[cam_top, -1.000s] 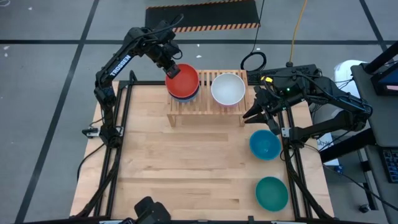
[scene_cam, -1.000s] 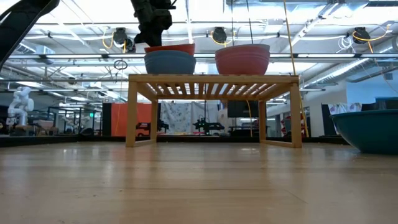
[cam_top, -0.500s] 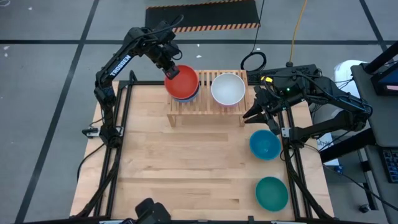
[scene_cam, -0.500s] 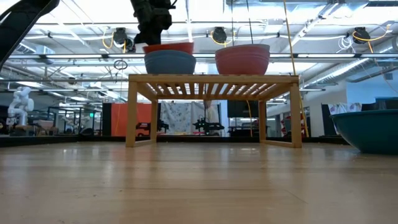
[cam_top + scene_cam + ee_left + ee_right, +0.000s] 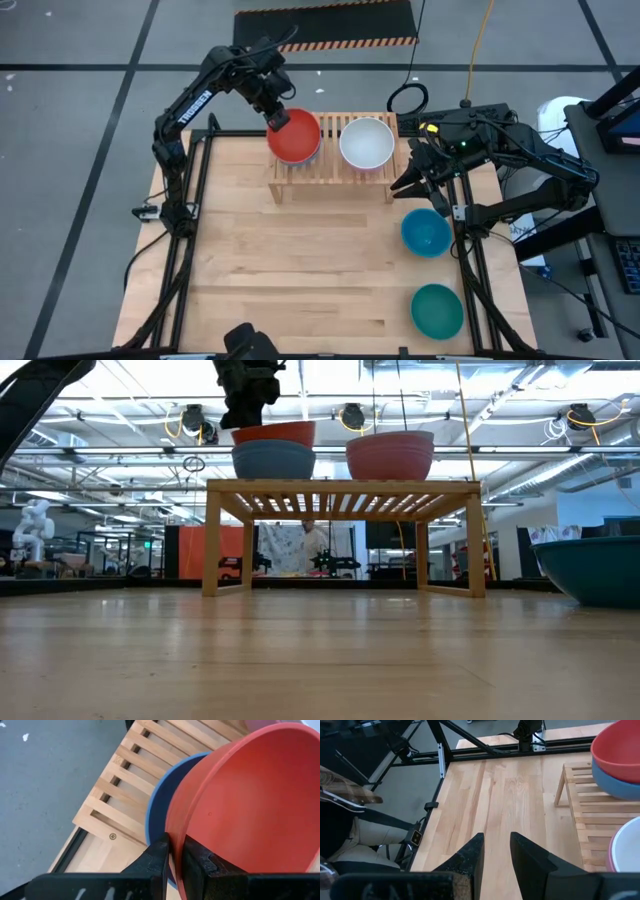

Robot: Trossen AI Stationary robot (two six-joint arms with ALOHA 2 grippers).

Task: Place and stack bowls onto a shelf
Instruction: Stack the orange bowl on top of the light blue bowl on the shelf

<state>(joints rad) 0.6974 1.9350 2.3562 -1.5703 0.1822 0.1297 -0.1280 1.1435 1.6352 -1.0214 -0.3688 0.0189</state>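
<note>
The light-wood shelf [image 5: 330, 168] stands at the table's far edge. On its left half a blue bowl [image 5: 273, 461] sits on the slats, with the red bowl [image 5: 294, 137] nested in it. My left gripper [image 5: 275, 116] is shut on the red bowl's far-left rim. On the shelf's right half a white bowl [image 5: 366, 143] sits inside a pink bowl [image 5: 390, 457]. A second blue bowl [image 5: 426, 232] and the teal bowl [image 5: 437, 310] rest on the table at the right. My right gripper [image 5: 405, 186] hovers open, right of the shelf. My left gripper pinches the red bowl's rim [image 5: 175, 832] on its far-left side, one finger [image 5: 197, 860] inside the bowl and one finger [image 5: 157, 857] outside. The fingers come from above and from the far left, slanting down. The bowl sits upright with its base down inside the blue bowl [image 5: 156, 810].
The table's middle and left are bare wood [image 5: 300, 270]. Black frame rails [image 5: 195, 200] run along the left and right edges. The right arm's body [image 5: 500, 150] reaches in past the shelf's right end. A seated person [image 5: 345, 830] shows beyond the table in the right wrist view.
My left gripper has shifted a little toward the near edge, still shut on the rim. The red bowl has moved with it and now covers the blue bowl more squarely. In the low view more of its wall shows above the blue rim.
</note>
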